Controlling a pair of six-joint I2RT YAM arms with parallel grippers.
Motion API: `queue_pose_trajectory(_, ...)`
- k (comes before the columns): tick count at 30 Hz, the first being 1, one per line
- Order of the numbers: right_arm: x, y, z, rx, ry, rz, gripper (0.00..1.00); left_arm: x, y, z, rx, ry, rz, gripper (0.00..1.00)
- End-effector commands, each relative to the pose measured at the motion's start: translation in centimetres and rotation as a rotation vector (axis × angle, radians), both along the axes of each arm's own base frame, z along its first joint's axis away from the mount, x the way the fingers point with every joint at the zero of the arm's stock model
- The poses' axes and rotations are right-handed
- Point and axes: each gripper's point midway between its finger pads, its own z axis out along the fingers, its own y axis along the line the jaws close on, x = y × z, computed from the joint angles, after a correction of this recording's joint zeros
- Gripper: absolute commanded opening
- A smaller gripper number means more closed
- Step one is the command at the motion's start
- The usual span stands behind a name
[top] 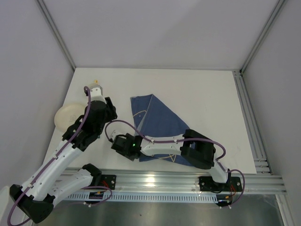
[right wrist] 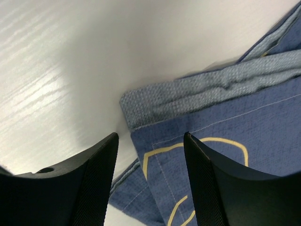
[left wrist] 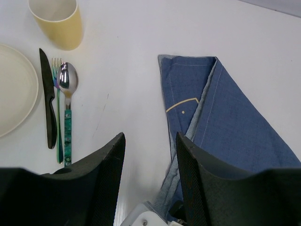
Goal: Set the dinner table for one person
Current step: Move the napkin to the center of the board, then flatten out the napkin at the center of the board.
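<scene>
Cloth [top: 157,120] lies folded on the white tabletop [top: 202,94]. Right hand [right wrist: 150,141], jaws apart and empty, is nearer, poised over the cloth's near left corner; left hand [left wrist: 150,137], also open and empty, hangs just left of it.

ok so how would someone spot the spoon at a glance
On the white dinner table, find the cream plate at the left. Beside it lie a black knife, a fork, then the spoon. It is farthest from the plate, with a shiny rounded bowl and a broad mottled green handle.
</scene>
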Motion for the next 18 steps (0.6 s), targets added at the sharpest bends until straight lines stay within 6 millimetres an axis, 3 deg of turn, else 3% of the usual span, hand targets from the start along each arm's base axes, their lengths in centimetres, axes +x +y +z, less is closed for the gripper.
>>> queue_pose_trajectory(1,0.6,0.0,-1.0,-0.017,-0.021,-0.029,0.62,0.1,0.0,0.7,-0.007,-0.031,-0.010,0.52)
queue_pose_trajectory(5,1.5,-1.2,-2.0,-0.017,0.000,-0.077,0.61,0.0,0.1,0.9,-0.007,-0.034,-0.007,0.51)
queue_pose_trajectory(11,2.1,-2.1,-3.0,-0.032,0.001,-0.101,0.47,0.0,0.2,0.9,-0.006,-0.037,-0.001,0.52)
queue_pose_trajectory(18,2.7,-1.9,-2.2,-0.023,-0.018,-0.104,0.00,0.1,0.3,1.1,-0.006,-0.043,0.002,0.52)
